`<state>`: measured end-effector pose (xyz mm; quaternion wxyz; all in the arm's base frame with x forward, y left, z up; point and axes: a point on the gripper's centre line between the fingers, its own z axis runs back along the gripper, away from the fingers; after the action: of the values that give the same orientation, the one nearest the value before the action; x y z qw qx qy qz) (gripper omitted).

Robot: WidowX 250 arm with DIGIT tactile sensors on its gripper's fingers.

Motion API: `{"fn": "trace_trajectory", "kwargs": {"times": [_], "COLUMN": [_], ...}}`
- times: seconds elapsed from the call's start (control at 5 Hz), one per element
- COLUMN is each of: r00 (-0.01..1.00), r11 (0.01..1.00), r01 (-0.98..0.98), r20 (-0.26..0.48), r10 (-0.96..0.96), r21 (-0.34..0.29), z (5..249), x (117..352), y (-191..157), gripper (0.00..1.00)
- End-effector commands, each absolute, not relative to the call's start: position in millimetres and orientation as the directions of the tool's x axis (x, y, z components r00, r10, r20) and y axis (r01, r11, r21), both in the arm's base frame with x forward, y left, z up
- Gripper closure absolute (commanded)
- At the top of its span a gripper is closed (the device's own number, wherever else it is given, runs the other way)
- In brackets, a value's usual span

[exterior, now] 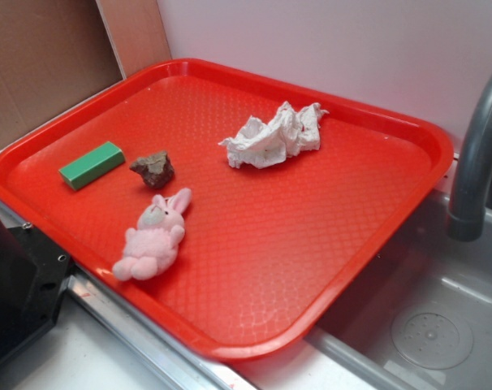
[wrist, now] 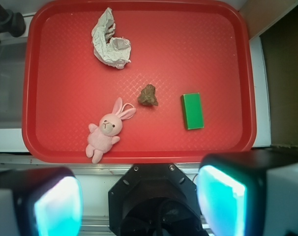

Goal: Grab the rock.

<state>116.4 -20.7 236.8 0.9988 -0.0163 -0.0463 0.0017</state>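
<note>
The gripper [wrist: 139, 204] is open and holds nothing, high above the tray [wrist: 139, 152], where the rock [wrist: 148, 95] lies between bunny [wrist: 107, 130] and green block [wrist: 192, 111].

A red tray [exterior: 408, 203] carries four things, all lying apart. Taking the rock [exterior: 153, 169] as the landmark in the exterior view: a green block [exterior: 92, 165] lies to its left, a pink plush bunny [exterior: 153, 236] just below it, and a crumpled white paper wad [exterior: 272, 136] well to its right.
</note>
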Motion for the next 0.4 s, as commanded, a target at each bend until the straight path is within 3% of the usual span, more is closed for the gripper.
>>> {"fn": "trace_trajectory", "kwargs": {"times": [0.0,0.2], "r00": [0.996,0.995], "r11": [0.999,0.999], "r01": [-0.002,-0.028], "r20": [0.092,0.095], "r10": [0.005,0.031], "r21": [-0.033,-0.034], "z": [236.8,236.6], "x": [116.4,116.9], "y": [-20.7,-19.0], "gripper": [0.00,0.00]}}
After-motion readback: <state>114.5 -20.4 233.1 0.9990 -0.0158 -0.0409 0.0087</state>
